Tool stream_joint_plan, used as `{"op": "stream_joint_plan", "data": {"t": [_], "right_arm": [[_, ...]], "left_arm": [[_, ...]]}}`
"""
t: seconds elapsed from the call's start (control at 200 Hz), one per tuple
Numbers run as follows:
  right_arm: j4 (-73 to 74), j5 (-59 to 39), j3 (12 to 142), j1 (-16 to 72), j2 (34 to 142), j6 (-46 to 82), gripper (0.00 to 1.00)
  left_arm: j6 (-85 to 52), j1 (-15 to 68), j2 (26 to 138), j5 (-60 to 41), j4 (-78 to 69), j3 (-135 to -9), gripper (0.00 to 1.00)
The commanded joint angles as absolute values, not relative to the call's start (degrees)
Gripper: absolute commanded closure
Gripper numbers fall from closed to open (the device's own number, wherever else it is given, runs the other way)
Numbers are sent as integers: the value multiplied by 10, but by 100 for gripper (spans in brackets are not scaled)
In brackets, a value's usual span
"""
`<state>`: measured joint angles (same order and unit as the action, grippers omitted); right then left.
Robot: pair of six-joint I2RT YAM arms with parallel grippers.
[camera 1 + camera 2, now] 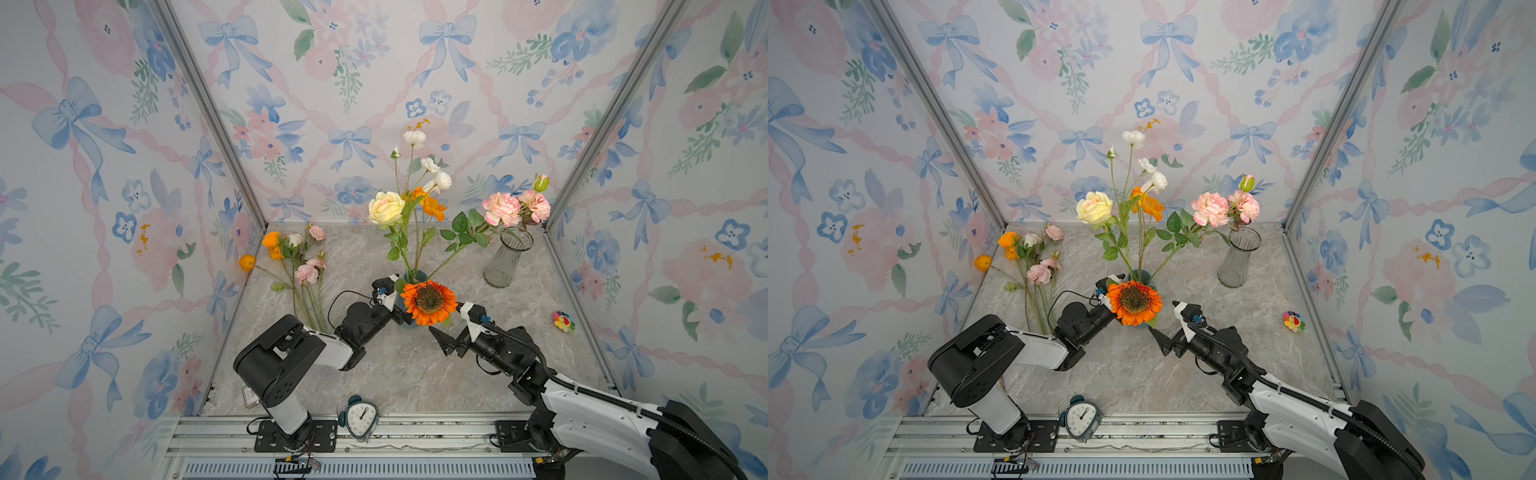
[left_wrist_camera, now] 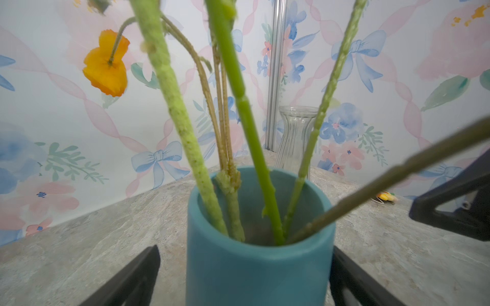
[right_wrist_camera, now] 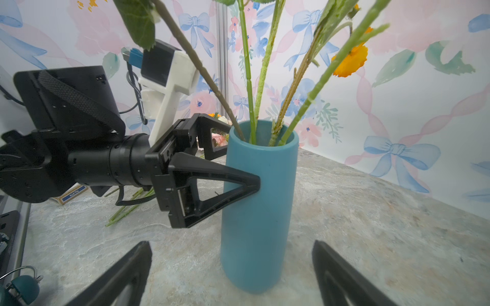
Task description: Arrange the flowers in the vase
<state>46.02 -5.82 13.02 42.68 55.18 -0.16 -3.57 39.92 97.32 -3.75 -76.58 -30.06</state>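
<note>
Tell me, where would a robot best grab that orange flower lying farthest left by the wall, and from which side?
On the thin stem just behind the orange flower, coming straight down from above with the jaws across it. The stem lies flat on the table and runs alone there; farther along it joins the other loose stems, and the bloom itself would probably crush.

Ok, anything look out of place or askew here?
Two things. An alarm clock lies face up across the front edge of the table and the metal rail. A bunch of flowers lies flat on the table's left side, not in the teal vase.
</note>
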Motion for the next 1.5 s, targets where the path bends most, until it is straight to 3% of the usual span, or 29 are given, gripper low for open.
{"op": "stream_joint_plan", "data": {"t": [0.0,0.1,0.27,0.415,0.625,1.04,1.495], "right_arm": [[469,-64,136,421,547,4,3],[468,-65,137,420,547,4,3],[468,-65,139,420,547,5,3],[469,-65,141,419,548,8,3],[479,-54,135,416,551,15,3],[467,-39,127,386,525,35,3],[489,-61,138,373,588,52,3]], "left_arm": [[-33,402,1010,-38,-766,-333,2],[-29,406,1029,-34,-766,-353,7],[-25,411,1041,-42,-773,-366,26],[-8,412,1039,-55,-799,-367,48],[14,404,1052,-67,-817,-438,64],[-18,336,1205,-78,-838,-712,79],[-5,279,1413,-60,-727,-1058,82]]}}
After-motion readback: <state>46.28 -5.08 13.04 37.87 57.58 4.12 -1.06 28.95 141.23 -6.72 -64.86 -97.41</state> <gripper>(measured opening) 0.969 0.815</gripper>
